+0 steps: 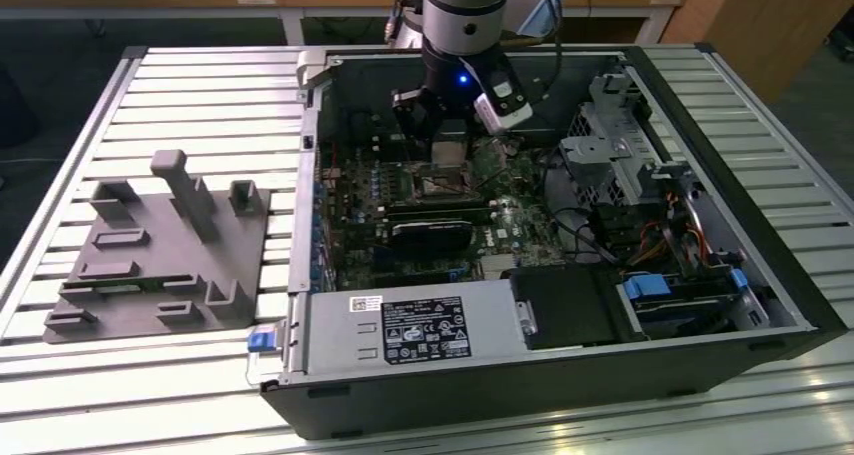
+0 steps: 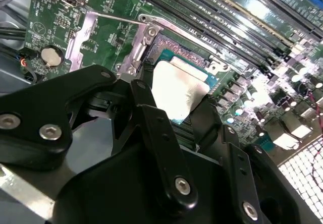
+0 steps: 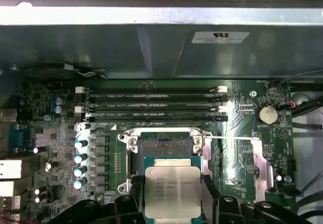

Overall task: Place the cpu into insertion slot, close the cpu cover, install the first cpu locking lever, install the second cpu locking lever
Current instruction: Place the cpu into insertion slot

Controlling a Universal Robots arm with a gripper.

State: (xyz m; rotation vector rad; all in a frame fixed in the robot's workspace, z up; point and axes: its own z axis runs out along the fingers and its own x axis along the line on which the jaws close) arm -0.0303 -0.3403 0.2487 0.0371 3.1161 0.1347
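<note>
Gripper (image 3: 172, 198) is grasping the cpu (image 3: 173, 183) by opposite edges, holding it flat, printed lid up, near the insertion slot (image 3: 165, 147).

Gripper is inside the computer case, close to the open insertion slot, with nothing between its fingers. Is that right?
No. The gripper holds the cpu between its fingers, as the first wrist view shows. The rest stands: it is inside the case, close to the open insertion slot.
</note>
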